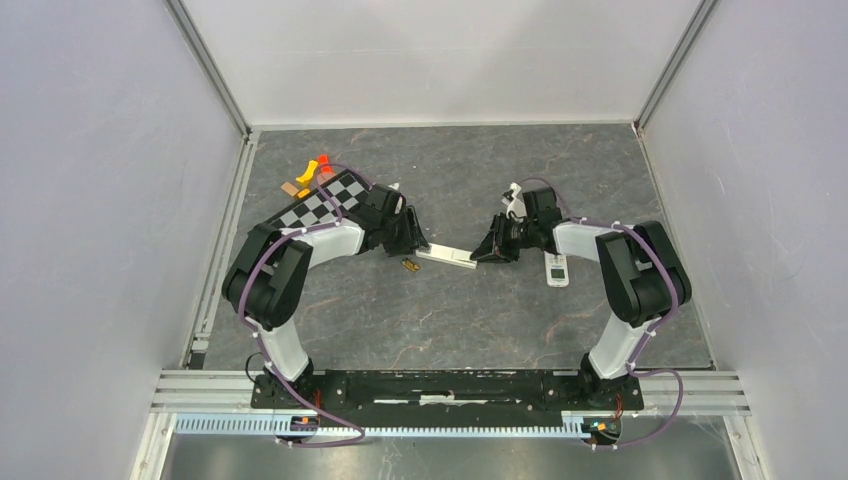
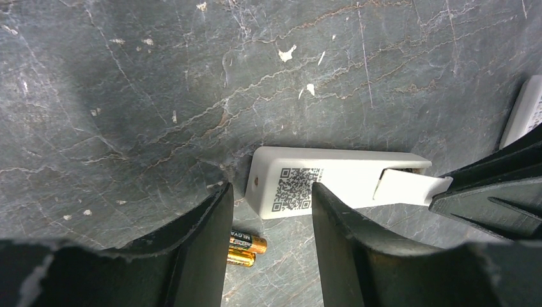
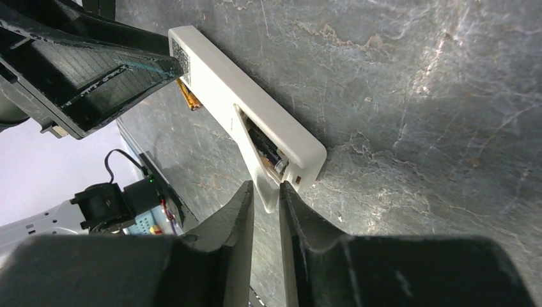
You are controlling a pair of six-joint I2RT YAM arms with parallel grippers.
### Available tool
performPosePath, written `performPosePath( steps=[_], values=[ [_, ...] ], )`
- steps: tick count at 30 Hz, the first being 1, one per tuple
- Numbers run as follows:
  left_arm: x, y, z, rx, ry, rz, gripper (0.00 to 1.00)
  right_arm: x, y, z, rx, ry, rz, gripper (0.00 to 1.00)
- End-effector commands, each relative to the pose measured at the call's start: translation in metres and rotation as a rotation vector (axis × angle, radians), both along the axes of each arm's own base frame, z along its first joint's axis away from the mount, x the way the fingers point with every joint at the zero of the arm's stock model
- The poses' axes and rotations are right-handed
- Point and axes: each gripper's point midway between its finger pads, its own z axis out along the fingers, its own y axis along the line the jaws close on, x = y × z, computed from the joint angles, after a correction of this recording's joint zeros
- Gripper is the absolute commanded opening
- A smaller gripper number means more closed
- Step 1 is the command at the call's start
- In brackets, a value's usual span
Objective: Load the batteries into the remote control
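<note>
A long white handset (image 1: 447, 257) lies back up between my grippers, with a QR label (image 2: 297, 185). Its battery bay (image 3: 265, 150) is partly uncovered, and something dark shows inside. My right gripper (image 3: 266, 192) is shut on the tip of the white battery cover (image 2: 409, 187), which sticks out from the bay. My left gripper (image 2: 268, 198) is open, its fingers either side of the handset's far end. Two batteries (image 2: 246, 246), dark and gold, lie side by side on the table beside the left finger. A white remote control with display and buttons (image 1: 557, 270) lies untouched to the right.
Orange and yellow bits (image 1: 312, 172) lie at the back left by a checkered board (image 1: 325, 205). The table is dark stone-patterned, with white walls on three sides. The metal rail holding the arm bases (image 1: 450, 385) runs along the near edge.
</note>
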Motion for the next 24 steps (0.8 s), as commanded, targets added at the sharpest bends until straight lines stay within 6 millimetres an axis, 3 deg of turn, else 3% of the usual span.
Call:
performPosePath(
  steps=[1, 15, 19, 24],
  values=[
    [0.011, 0.0, 0.007, 0.019, -0.048, -0.019, 0.55, 0.013, -0.001, 0.011, -0.039, -0.065, 0.014, 0.27],
    [0.011, 0.005, 0.004, 0.047, -0.043, -0.009, 0.58, 0.011, -0.016, 0.013, -0.126, -0.117, -0.013, 0.47],
    [0.01, 0.005, 0.003, 0.046, -0.038, -0.012, 0.59, 0.011, -0.01, 0.012, -0.106, -0.148, -0.031, 0.55],
    [0.009, 0.005, 0.001, 0.045, -0.032, -0.014, 0.59, 0.01, -0.007, 0.002, -0.141, -0.143, -0.048, 0.57]
  ],
)
